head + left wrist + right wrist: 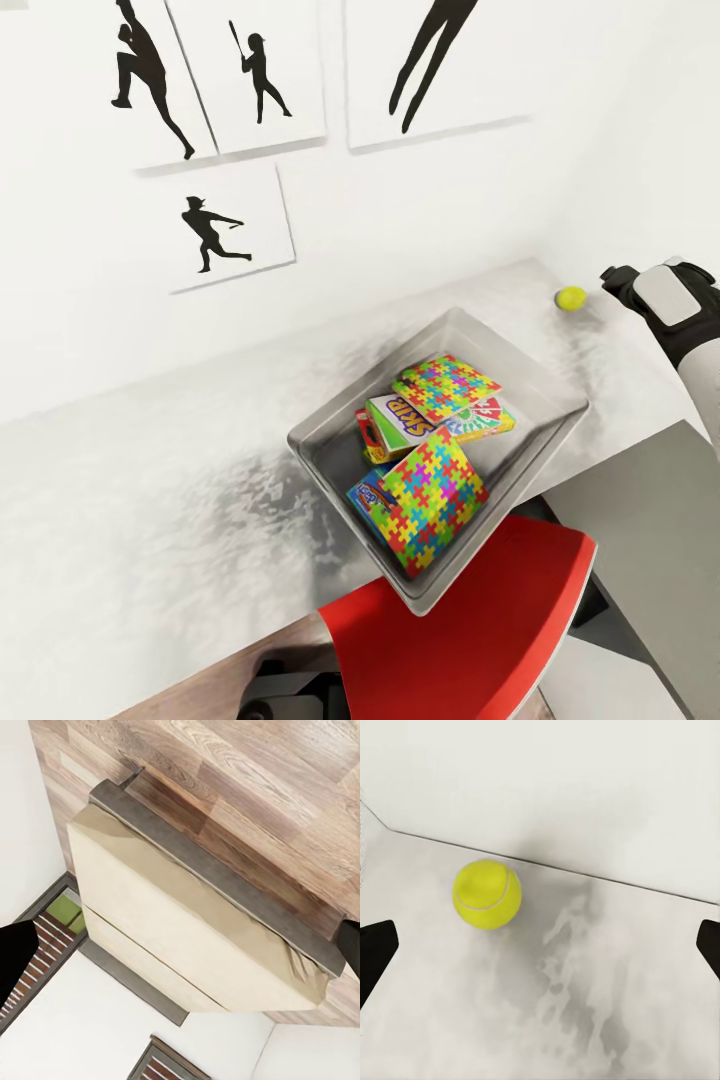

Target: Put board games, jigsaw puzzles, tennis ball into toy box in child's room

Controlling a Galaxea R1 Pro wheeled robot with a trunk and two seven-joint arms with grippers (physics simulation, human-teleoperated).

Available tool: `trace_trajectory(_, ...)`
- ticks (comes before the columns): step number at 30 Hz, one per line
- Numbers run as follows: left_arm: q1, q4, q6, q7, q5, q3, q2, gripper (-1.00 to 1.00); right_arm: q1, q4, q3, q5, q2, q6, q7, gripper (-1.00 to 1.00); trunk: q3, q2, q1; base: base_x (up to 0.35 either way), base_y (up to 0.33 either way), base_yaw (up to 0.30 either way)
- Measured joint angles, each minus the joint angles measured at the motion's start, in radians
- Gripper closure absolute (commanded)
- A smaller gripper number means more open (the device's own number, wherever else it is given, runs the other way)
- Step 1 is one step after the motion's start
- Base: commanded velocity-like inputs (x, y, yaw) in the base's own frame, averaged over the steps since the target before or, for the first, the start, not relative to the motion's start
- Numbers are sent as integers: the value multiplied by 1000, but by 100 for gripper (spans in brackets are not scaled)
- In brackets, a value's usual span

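In my head view, the one word I can read is "SKIP", in purple capitals on a white and green game box (405,423) lying in the toy box (330,448). A second game box (484,419) beside it carries coloured print that is too small and too covered by a puzzle (445,389) for me to make out. A blue game box (371,497) at the near end shows a printed face under another puzzle (435,499), but no letters I can read.
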Motion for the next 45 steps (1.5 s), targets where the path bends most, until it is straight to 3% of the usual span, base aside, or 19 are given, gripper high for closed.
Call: trace_trajectory(45,-1,4,-24,-1,-4,-2,-10,-100,1,-52,4,6,11,-38,14,-100,0,0,0,12,4,0)
